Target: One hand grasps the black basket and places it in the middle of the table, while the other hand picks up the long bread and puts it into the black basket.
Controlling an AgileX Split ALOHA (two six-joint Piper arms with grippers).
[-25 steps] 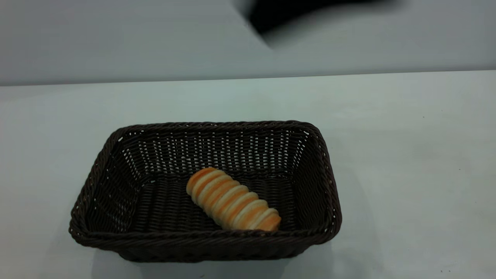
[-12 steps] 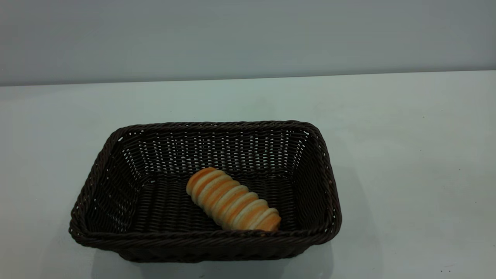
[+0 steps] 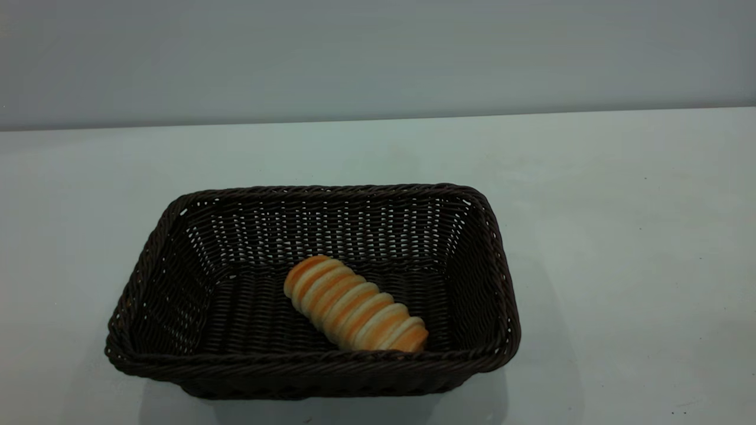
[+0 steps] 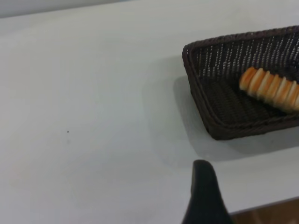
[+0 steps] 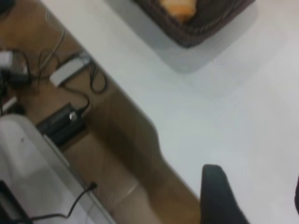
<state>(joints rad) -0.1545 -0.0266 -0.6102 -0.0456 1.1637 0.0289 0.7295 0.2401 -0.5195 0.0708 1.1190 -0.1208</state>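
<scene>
The black basket (image 3: 313, 361) stands on the white table (image 3: 620, 236), slightly left of the middle in the exterior view. The long bread (image 3: 354, 304) lies slantwise on the basket floor, one end against the near wall. No arm shows in the exterior view. In the left wrist view my left gripper (image 4: 203, 196) hangs over bare table near its edge, well apart from the basket (image 4: 205, 112) and bread (image 4: 271, 88). My right gripper (image 5: 257, 198) is open and empty over the table edge, far from the basket (image 5: 205, 32) and the bread's end (image 5: 177, 7).
A grey wall (image 3: 378, 59) rises behind the table. Beyond the table edge in the right wrist view are a brown floor, a white adapter (image 5: 67, 72), a black box (image 5: 60, 123) and loose cables.
A blurred black arm at the top of the exterior view one second ago has left the view. Basket and bread have not moved.
</scene>
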